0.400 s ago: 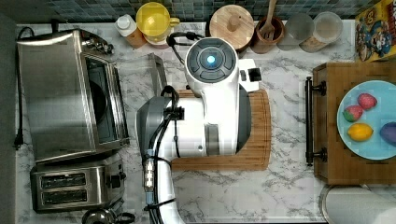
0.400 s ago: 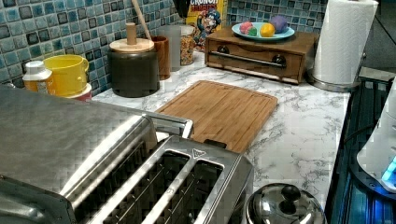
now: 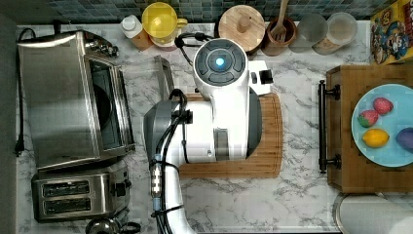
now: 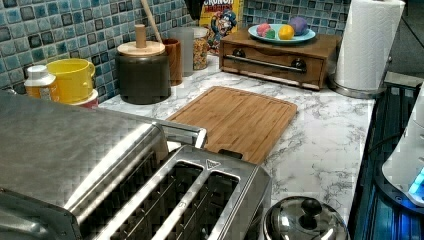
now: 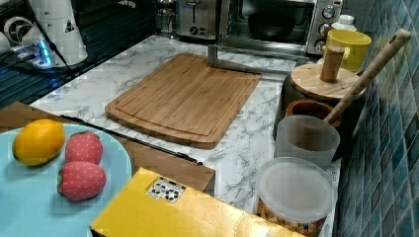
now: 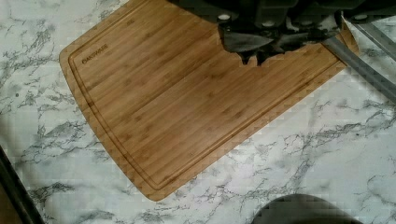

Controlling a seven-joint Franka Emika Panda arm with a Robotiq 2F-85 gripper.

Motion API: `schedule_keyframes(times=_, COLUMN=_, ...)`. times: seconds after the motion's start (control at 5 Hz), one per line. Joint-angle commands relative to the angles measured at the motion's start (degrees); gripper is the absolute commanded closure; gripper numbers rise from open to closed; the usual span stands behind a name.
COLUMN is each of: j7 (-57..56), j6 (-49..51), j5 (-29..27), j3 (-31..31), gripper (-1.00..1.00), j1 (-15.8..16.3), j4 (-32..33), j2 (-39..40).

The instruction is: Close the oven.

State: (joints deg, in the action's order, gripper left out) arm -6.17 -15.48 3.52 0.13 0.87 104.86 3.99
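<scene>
My gripper [image 6: 254, 58] hangs over the bamboo cutting board [image 6: 187, 93], fingertips pinched together w/ nothing between them. The oven [image 3: 73, 97] sits at the top view's left, door [image 3: 146, 80] dropped open flat on the marble counter [image 3: 302, 195], its bar handle [image 3: 166, 78] just beside the board's edge. In the right view there's a dark pan [image 5: 269, 24] inside the oven cavity. Two-slot toaster [image 3: 78, 192] right next to the oven. Yellow mug [image 3: 160, 22] behind, by the tile wall.
</scene>
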Motion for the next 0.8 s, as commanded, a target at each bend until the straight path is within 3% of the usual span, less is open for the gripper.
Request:
schedule_keyframes(times=0.2, j7=-31.34, j6=-11.43, j5=-15.37, j3=1.29, gripper=1.0, j1=-4.42, j4=6.51, j2=0.36)
schedule_keyframes(times=0.6, j7=-62.67, j6=-6.99, j5=-36.5, j3=1.08, gripper=1.0, j1=-8.27, j4=1.82, j2=8.97)
schedule_keyframes(times=0.8, j7=-69.87, j6=-3.84, j5=-42.79, j3=0.96, gripper=1.0, j1=-9.55, j4=-1.51, j2=13.77)
